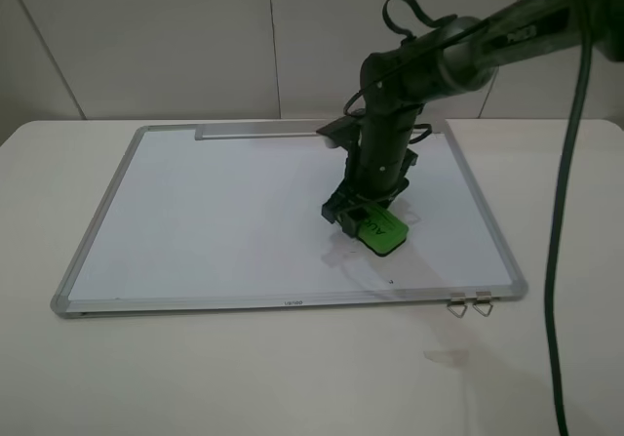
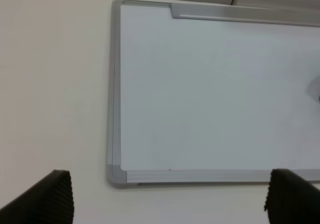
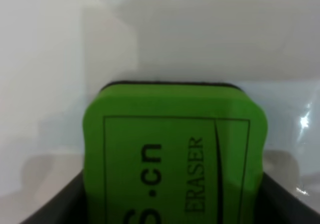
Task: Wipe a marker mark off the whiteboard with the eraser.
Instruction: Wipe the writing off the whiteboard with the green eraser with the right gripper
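Observation:
The whiteboard [image 1: 224, 202] lies flat on the table, silver-framed. My right gripper [image 1: 366, 223] reaches down onto its right half, shut on the green eraser [image 1: 381, 232], which rests tilted against the board surface. In the right wrist view the eraser [image 3: 175, 154] fills the lower frame between the dark fingers [image 3: 60, 206], with the glossy board [image 3: 200, 43] beyond it. A small dark marker mark still shows on the board between the eraser and the near edge. My left gripper [image 2: 170, 184] hovers open, high and back from the board, holding nothing.
A grey tray strip [image 1: 258, 132] runs along the board's far edge. Two metal clips [image 1: 471, 305] stick out at the near right corner. A pale scrap of tape [image 1: 444, 356] lies on the table in front. The right arm's cable [image 1: 565, 212] hangs at the right.

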### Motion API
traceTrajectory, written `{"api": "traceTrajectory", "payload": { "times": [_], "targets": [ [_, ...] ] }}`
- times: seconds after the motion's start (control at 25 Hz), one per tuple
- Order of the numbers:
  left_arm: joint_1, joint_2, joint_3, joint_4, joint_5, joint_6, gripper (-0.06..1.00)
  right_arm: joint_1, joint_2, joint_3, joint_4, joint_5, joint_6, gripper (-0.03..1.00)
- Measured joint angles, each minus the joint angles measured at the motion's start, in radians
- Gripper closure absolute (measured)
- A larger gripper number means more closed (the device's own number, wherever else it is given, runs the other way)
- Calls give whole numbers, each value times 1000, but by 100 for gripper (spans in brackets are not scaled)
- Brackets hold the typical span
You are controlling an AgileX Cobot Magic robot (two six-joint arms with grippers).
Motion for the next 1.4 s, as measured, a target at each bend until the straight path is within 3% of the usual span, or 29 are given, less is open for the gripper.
{"api": "traceTrajectory", "payload": {
  "times": [0.16, 0.36, 0.52, 0.88, 1.2, 1.4],
  "targets": [
    [0, 0, 0, -2, 0, 0, 16, 107, 1, 0, 15, -54, 0, 38],
    [0, 0, 0, -3, 0, 0, 16, 121, 3, 0, 23, -78, -1, 38],
    [0, 0, 0, -3, 0, 0, 16, 80, 6, 0, 41, -104, -3, 38],
    [0, 0, 0, -3, 0, 1, 16, -117, 16, 0, 62, -203, -15, 38],
    [-87, 0, 0, -3, 0, 2, 16, -110, 16, -2, 52, -201, -6, 38],
    [-92, 0, 0, -3, 0, 2, 16, -107, 17, 2, 49, -203, 9, 38]
  ]
}}
